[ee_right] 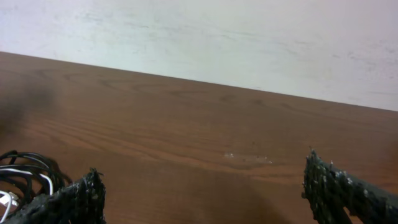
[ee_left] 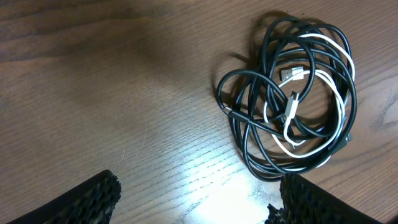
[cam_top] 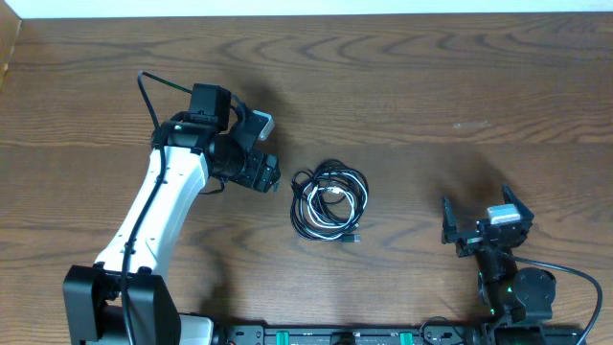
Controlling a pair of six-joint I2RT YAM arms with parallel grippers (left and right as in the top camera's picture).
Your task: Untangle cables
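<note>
Overhead view: a dark mounting rail runs along the near edge at 6 o'clock. The right gripper sits at 4 o'clock with its jaws spread wide and nothing between them. The cables lie at centre in one loose coil, black loops with a white cord threaded through, flat on the table. The left gripper is near the coil's 9 o'clock, jaws wide, empty, not touching it. The tabletop is dark brown wood grain. At 12 o'clock, past the far edge, is a plain pale wall.
</note>
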